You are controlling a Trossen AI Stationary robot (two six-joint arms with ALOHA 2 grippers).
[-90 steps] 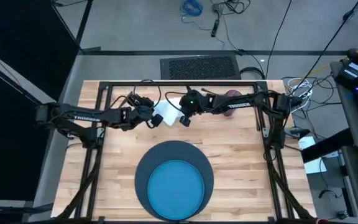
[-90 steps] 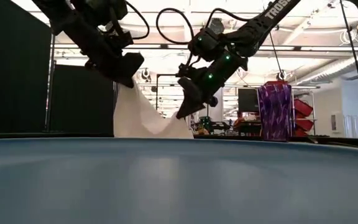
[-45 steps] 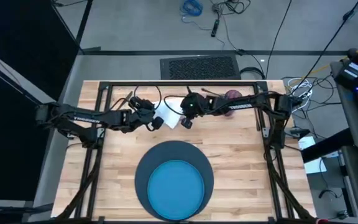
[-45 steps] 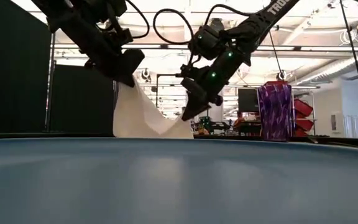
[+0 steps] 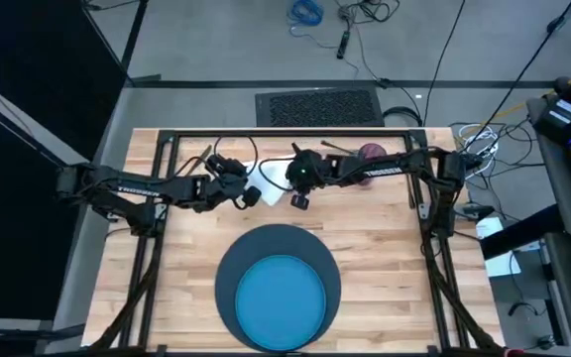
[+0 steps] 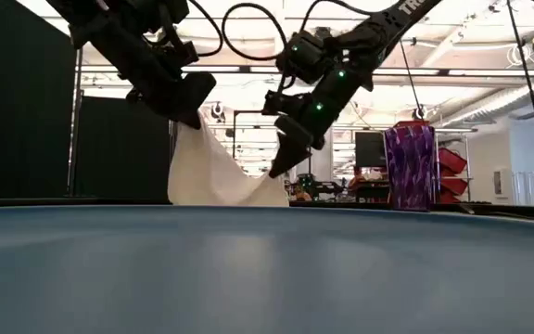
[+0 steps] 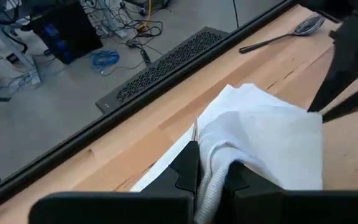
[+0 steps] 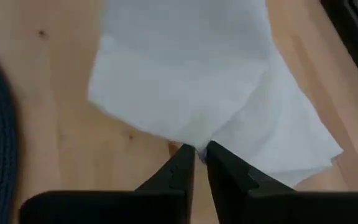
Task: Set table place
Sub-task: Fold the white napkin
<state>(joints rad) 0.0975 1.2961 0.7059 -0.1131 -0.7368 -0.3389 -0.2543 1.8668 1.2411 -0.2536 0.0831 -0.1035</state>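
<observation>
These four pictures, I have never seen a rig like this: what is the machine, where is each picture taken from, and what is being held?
They show one moment of a two-armed robot at a wooden table. One camera looks straight down, one sits at table-top height, and one rides on each wrist. A bright blue plate lies on a dark round mat at the near edge. At the far edge are a purple cup and a spoon. The left pincer is shut on a white napkin, lifting one side while part of it trails on the table. The right pincer is closed on a corner of the napkin, holding it up; its wrist view shows the tips at an edge, gripping the cloth.
</observation>
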